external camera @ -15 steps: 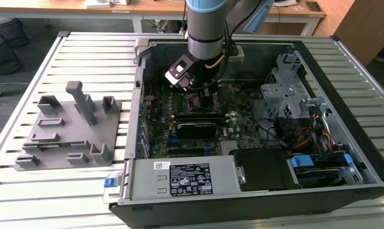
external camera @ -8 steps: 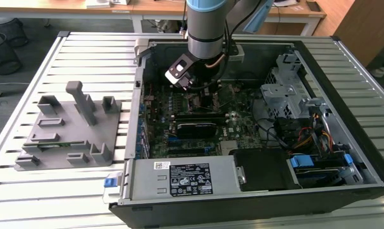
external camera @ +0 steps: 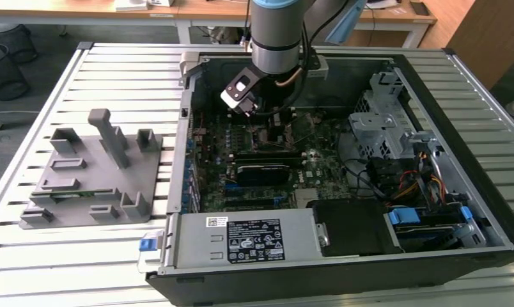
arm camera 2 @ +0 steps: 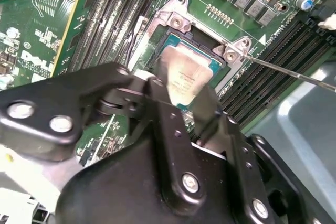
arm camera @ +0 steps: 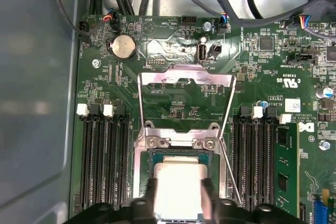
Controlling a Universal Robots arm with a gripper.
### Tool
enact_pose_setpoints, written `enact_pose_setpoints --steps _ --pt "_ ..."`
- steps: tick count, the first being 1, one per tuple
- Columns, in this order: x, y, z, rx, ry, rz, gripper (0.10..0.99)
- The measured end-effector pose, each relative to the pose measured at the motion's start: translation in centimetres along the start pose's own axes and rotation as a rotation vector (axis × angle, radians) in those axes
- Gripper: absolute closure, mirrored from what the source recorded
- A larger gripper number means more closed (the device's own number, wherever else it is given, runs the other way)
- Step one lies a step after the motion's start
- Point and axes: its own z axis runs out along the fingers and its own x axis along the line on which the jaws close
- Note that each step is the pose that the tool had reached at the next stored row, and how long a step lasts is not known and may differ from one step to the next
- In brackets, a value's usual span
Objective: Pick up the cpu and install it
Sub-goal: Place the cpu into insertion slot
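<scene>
The cpu (arm camera: 178,187), a flat square chip with a shiny silver top, sits between my two black fingers (arm camera: 152,195) right at the motherboard socket (arm camera: 181,142). Its metal load plate (arm camera: 184,77) is swung open behind it. In the second wrist view the cpu (arm camera 2: 186,80) lies level within the socket frame (arm camera 2: 178,22), and the gripper (arm camera 2: 181,95) is still closing toward its two opposite edges. In the exterior view the arm reaches down into the open computer case, with the gripper (external camera: 267,116) low over the board.
Memory slots (arm camera: 105,161) flank the socket on both sides. The thin socket lever (arm camera 2: 294,72) sticks out beside it. A grey fixture block (external camera: 95,173) stands on the slatted table at the exterior view's left. The power supply (external camera: 249,240) and drive cage (external camera: 385,128) crowd the case.
</scene>
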Motion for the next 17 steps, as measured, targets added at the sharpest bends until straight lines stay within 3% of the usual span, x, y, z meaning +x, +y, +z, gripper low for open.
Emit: enact_pose_setpoints --steps 9,17 --pt "0.01 0.03 -0.68 0.0 -0.0008 0.0 0.973" --pt "0.01 0.06 -1.06 0.0 -0.0009 0.0 0.98"
